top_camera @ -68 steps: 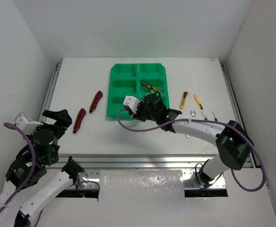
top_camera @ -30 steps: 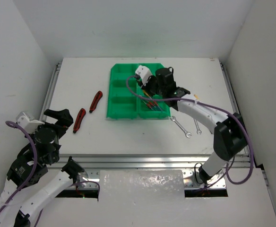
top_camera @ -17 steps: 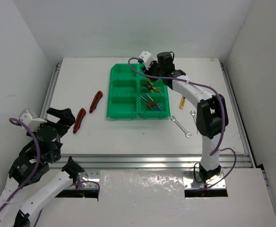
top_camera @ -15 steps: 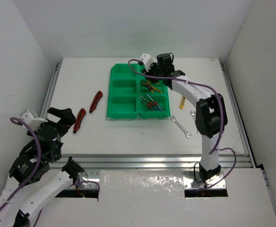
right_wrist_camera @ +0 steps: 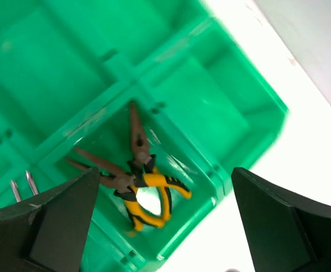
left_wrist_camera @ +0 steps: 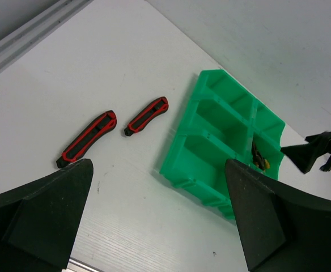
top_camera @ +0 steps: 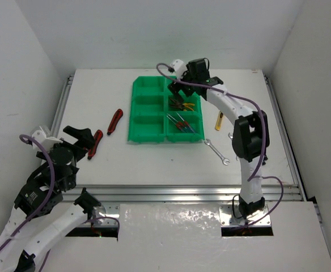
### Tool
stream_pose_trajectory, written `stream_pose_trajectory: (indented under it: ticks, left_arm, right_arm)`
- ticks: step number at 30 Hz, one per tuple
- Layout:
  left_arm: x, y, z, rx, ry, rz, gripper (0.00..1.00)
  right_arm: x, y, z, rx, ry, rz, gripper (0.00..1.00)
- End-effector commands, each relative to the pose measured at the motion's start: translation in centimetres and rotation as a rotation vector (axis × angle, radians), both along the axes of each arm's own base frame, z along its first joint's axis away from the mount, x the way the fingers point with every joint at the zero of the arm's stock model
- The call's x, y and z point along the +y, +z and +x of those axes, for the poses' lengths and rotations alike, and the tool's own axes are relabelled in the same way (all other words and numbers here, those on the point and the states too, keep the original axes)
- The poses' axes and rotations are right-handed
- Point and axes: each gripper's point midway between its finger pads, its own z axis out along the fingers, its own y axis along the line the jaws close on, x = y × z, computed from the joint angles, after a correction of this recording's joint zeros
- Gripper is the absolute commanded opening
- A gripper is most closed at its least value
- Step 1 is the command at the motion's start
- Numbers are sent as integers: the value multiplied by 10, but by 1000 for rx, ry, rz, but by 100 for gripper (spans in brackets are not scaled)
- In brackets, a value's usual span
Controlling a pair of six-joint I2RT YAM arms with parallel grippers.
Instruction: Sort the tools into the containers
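Observation:
The green tray of containers (top_camera: 136, 110) lies at the table's middle back. My right gripper (top_camera: 178, 92) hangs open over its middle right bin, nothing between its fingers. Two yellow-handled pliers (right_wrist_camera: 145, 190) lie crossed in that bin (right_wrist_camera: 211, 164), also seen as pliers (top_camera: 182, 105) from above. Red-and-blue-handled screwdrivers (top_camera: 181, 122) lie in the near right bin. Two red-and-black tools (top_camera: 115, 121) (top_camera: 95, 143) lie left of the tray. My left gripper (top_camera: 79, 139) is open near the closer one. In the left wrist view the left gripper (left_wrist_camera: 160, 221) stands wide above bare table, the red-and-black tools (left_wrist_camera: 86, 146) (left_wrist_camera: 147, 115) beyond it.
A yellow-black utility knife (top_camera: 217, 120) lies right of the tray. Two silver wrenches (top_camera: 216, 152) (top_camera: 232, 136) lie nearer the front right. The tray's left column of bins (left_wrist_camera: 211, 122) shows nothing inside.
My right gripper has opened and moved toward the far side; a second pair of pliers now lies in the middle right bin. The left arm has crept forward and right.

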Motion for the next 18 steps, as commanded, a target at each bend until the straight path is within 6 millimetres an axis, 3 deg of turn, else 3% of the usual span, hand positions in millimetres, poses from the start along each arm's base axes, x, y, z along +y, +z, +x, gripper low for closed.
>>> stream_pose_trajectory:
  ticks: [1, 4, 5, 6, 8, 9, 12, 18]
  left_arm:
    - [-6, 4, 7, -6, -22, 10, 100]
    - [-8, 4, 8, -4, -32, 14, 100]
    - [-9, 4, 8, -5, -36, 14, 100]
    - [-9, 3, 9, -1, -40, 18, 100]
    - [-11, 4, 9, -5, -50, 18, 100]
    - [-13, 3, 10, -1, -59, 22, 100]
    - [-16, 2, 12, 6, -73, 29, 100]
    - [-18, 0, 14, 16, -80, 36, 100]
  right_arm:
    - [-50, 59, 25, -18, -317, 150, 99]
    - [-115, 44, 24, 142, -707, 276, 99]
    - [-137, 17, 13, 217, -824, 249, 99]
    - [-156, 3, 11, 266, -936, 301, 99]
    - [-169, -22, 6, 309, -1000, 298, 93]
    - [-179, -44, 2, 331, -1061, 270, 91]
    - [-188, -77, 1, 365, -1114, 236, 86]
    - [-197, -122, -2, 439, -1174, 217, 77]
